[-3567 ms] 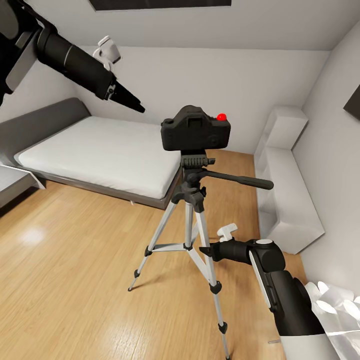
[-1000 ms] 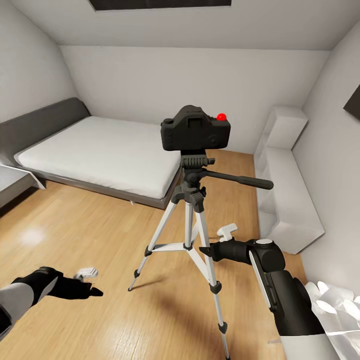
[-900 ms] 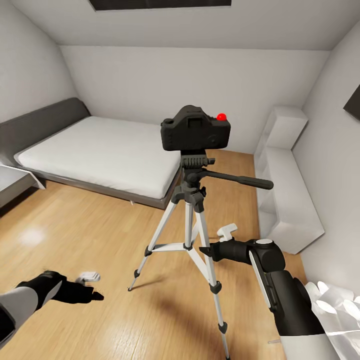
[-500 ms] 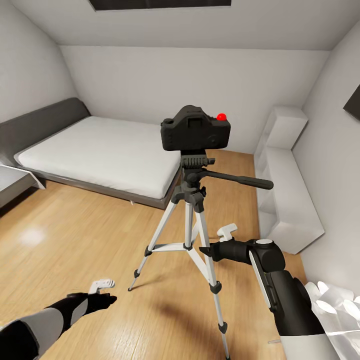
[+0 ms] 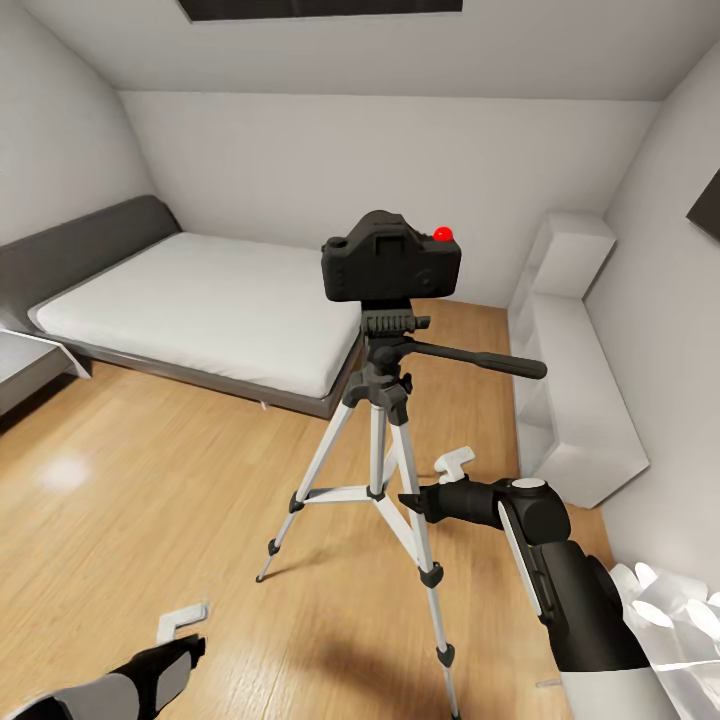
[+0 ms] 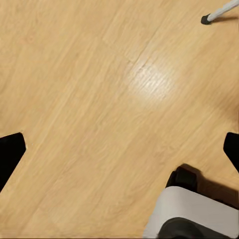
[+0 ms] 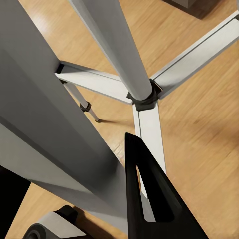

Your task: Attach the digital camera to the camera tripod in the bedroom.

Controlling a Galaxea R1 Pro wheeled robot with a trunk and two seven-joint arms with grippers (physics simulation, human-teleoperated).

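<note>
The digital camera (image 5: 390,258), black with a red button, sits on the head of the camera tripod (image 5: 385,400), which stands on the wood floor of the bedroom. My right gripper (image 5: 408,502) is low at the tripod's front leg. In the right wrist view that silver leg (image 7: 59,114) runs between the two black fingers (image 7: 149,199), which press against it. My left gripper (image 5: 192,647) hangs low over the floor, well left of the tripod. Its fingertips (image 6: 10,154) stand wide apart over bare planks, and one tripod foot (image 6: 205,19) shows beyond them.
A grey bed with a white mattress (image 5: 190,300) lies behind and left of the tripod. White shelving (image 5: 575,380) lines the right wall. The tripod's long pan handle (image 5: 480,358) points right. Part of my own base (image 6: 194,211) shows beneath the left wrist.
My left arm has come down from beside the camera to floor level, then drawn back toward the lower left. The camera, the tripod and the right arm have not moved.
</note>
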